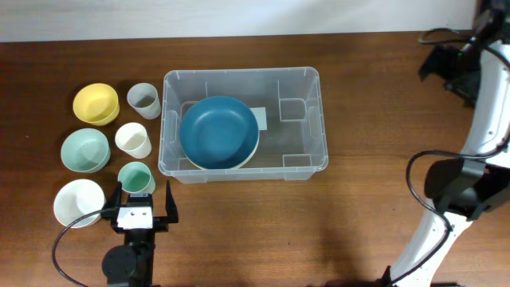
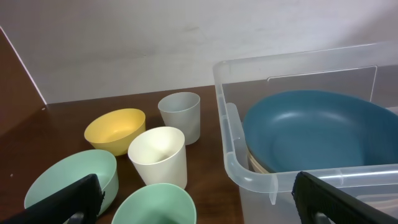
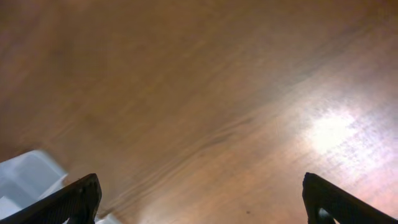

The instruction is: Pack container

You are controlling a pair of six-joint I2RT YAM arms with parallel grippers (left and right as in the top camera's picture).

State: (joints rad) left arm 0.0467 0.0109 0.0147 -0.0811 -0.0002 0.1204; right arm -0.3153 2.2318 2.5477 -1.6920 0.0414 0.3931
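Observation:
The container point(image 1: 322, 119), a large clear plastic bin, stands mid-table. In it a dark blue bowl point(image 1: 219, 131) is stacked on a cream-rimmed one. My left gripper point(image 1: 142, 206) is open near the front edge. A mint green cup point(image 1: 136, 177) stands just ahead of it, between the lines of its fingers. In the left wrist view that cup point(image 2: 163, 205) lies low between the black fingers point(image 2: 68, 199), and the bin's rounded corner point(image 2: 233, 143) is to the right. My right gripper point(image 3: 202, 199) hangs open over bare wood at the far right, holding nothing.
Left of the bin stand a yellow bowl point(image 1: 96, 104), a grey cup point(image 1: 143, 100), a pale green bowl point(image 1: 85, 150), a cream cup point(image 1: 133, 139) and a white bowl point(image 1: 78, 202). The right arm point(image 1: 486, 127) rises along the table's right edge.

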